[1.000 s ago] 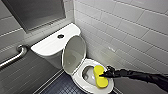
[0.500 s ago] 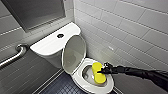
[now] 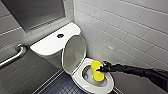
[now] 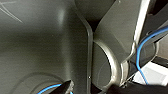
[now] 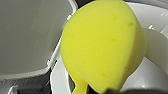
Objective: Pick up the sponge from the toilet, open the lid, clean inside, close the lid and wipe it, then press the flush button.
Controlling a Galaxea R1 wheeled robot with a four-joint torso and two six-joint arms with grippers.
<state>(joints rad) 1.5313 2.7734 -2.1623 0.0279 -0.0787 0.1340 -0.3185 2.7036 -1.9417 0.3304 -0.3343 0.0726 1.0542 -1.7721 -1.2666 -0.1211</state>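
Note:
The white toilet [image 3: 80,75] stands with its lid [image 3: 73,53] raised against the tank. My right gripper [image 3: 102,68] reaches in from the right on a black arm and is shut on the yellow sponge [image 3: 97,71], which hangs over the open bowl, just inside the seat ring. In the right wrist view the sponge [image 5: 102,45] looms large, with the raised lid [image 5: 27,35] on one side and the bowl's inner wall [image 5: 155,70] on the other. The round dark flush button [image 3: 60,35] sits in the middle of the tank top. The left wrist view looks onto dark robot parts and a blue cable.
A metal grab bar [image 3: 15,56] runs along the left wall. A white tiled wall [image 3: 130,32] rises close behind and to the right of the toilet. Dark small-tiled floor [image 3: 62,86] lies in front of the bowl.
My right gripper has carried the sponge a little back across the bowl, toward the raised lid. Lid and tank stand as before.

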